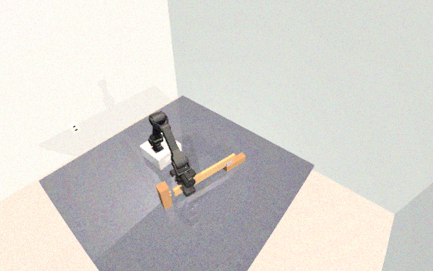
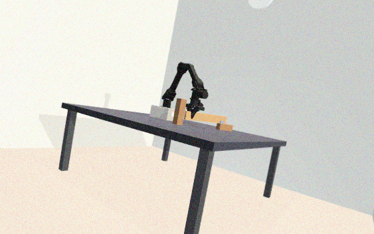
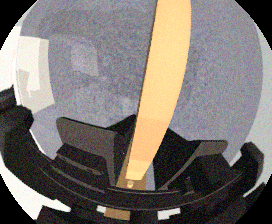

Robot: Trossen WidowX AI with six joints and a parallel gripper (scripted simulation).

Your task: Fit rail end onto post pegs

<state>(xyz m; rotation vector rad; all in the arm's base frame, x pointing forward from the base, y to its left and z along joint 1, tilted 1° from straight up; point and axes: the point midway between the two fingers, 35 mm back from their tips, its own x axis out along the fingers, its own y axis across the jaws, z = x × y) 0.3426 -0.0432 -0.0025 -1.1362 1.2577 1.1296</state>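
Note:
The long pale rail (image 1: 212,170) (image 2: 212,117) (image 3: 167,60) runs from the low footboard block (image 1: 238,162) (image 2: 225,127) toward the short upright post (image 1: 165,197) (image 2: 179,113). Its far end is at the block's bracket (image 1: 229,163). Its near end appears raised off the table and roughly level with the far end. A small gap shows between that end and the post, with a peg (image 3: 130,184) visible in the wrist view. My gripper (image 1: 187,186) (image 2: 192,114) (image 3: 143,119) is shut on the rail close to its near end. The holes are hidden.
The arm's white base block (image 1: 161,158) (image 2: 160,112) stands on the dark table (image 1: 207,231) (image 2: 129,119), behind the post and rail. The post stands close beside the gripper. The footboard block is at the rail's other end.

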